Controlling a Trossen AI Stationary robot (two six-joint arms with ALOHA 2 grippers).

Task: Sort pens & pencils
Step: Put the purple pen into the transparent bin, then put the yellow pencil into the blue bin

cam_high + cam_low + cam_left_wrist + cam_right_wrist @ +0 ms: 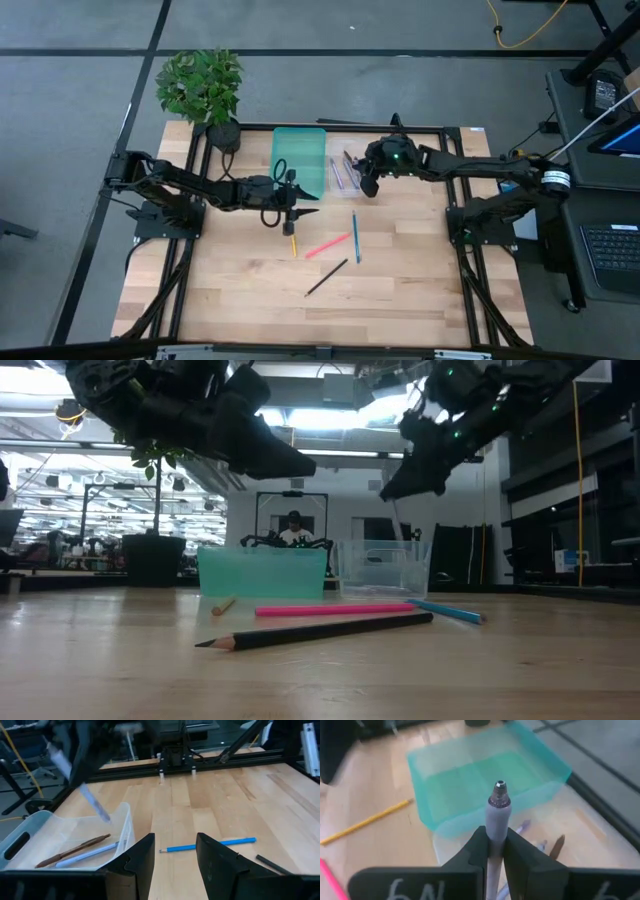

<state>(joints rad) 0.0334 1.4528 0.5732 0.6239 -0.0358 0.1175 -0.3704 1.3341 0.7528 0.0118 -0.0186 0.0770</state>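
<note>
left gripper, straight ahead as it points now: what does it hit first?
Likely the blue pencil: it lies crosswise on the table just beyond the open left gripper. The clear tray sits off to one side, out of line. Depth is uncertain.

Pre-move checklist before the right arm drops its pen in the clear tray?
1. Right gripper shut on the purple pen: ok.
2. Right gripper over the clear tray: ok in the high view.
3. Pen tip low enough for a gentle release: cannot tell.
4. Left gripper open, empty, apart from the right arm: ok.
5. Teal tray free of pens: ok.
6. Sorting finished: not ok; yellow pencil, pink pencil, blue pencil and black pencil lie on the table.
</note>
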